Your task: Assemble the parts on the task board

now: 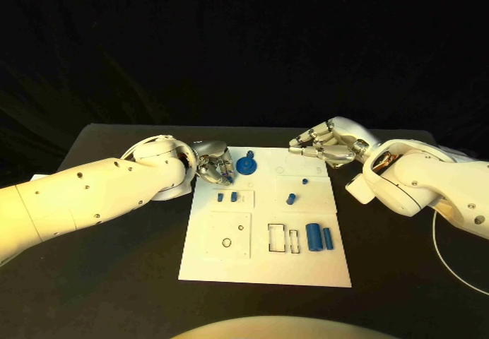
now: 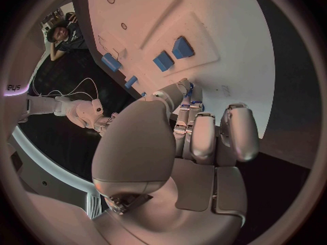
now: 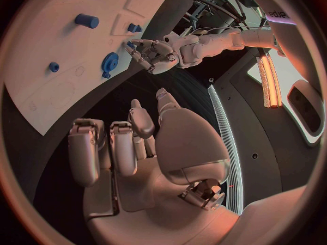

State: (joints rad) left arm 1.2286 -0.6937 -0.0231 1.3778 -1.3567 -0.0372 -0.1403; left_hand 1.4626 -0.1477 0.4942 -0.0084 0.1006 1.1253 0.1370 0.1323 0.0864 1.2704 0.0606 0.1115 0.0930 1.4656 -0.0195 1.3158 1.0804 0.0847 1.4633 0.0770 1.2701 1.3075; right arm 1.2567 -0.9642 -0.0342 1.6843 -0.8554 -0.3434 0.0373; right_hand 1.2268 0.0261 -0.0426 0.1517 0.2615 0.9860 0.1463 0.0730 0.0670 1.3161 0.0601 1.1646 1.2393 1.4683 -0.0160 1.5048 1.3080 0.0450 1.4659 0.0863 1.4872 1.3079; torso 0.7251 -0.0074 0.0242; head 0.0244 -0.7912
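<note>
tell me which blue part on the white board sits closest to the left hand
The round blue knob-shaped part at the board's far edge, right beside the left hand.

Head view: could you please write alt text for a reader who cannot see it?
A white task board lies on a black table with small blue parts on it. The left hand is at its far left corner beside a blue gear; the right hand hovers at its far right edge.

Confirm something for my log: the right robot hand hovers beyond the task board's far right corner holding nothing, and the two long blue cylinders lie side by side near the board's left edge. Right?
Not quite. The two long blue cylinders lie side by side near the task board's right edge, not its left, as the head view shows. The rest holds: the right robot hand hovers beyond the far right corner holding nothing.
</note>
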